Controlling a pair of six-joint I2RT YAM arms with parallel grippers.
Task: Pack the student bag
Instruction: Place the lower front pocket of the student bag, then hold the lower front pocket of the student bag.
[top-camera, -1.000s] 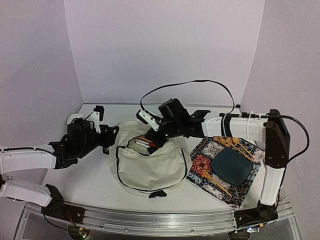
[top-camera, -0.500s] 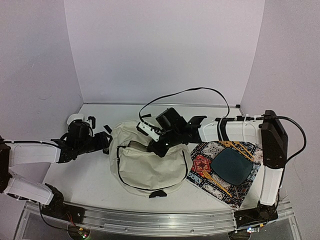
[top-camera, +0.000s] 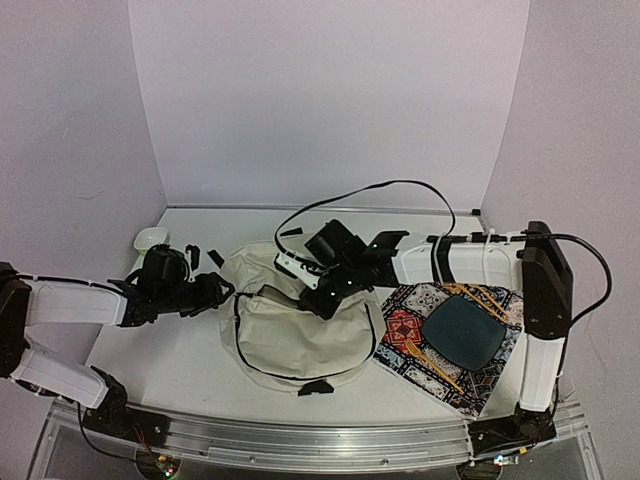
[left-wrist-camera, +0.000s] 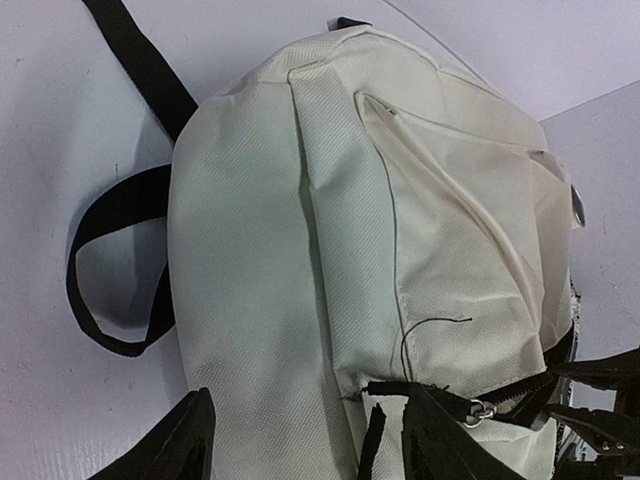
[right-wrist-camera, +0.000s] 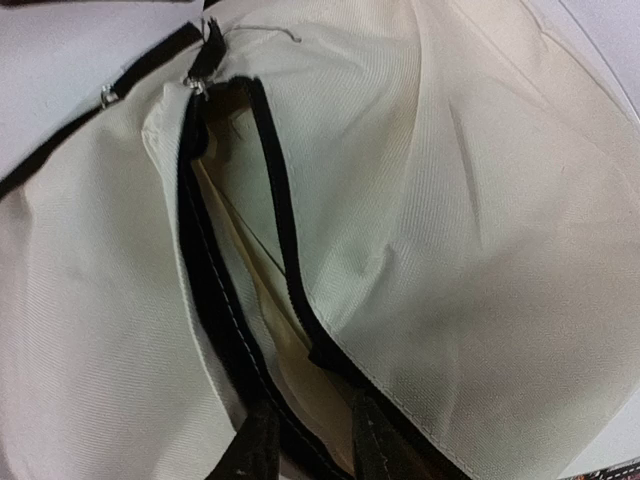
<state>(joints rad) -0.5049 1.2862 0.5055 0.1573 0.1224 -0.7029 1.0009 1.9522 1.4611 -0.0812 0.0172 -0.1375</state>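
Observation:
The student bag, cream fabric with black zipper lines, lies flat on the table's middle. My left gripper is low at its left edge. In the left wrist view the bag fills the frame and the left gripper stands open, wide, over its fabric beside the zipper end. My right gripper rests on the bag's top. In the right wrist view the right gripper is slightly open astride the black zipper edge of the bag, whose mouth gapes narrowly on cream lining.
A patterned placemat lies right of the bag with a dark square plate and yellow utensils on it. A small white bowl sits at the back left. Black straps trail from the bag's left side.
The bag's mouth, held wide with pens showing a second ago, has dropped and narrowed. My right gripper came down with it and parted its jaws. The left arm sank lower.

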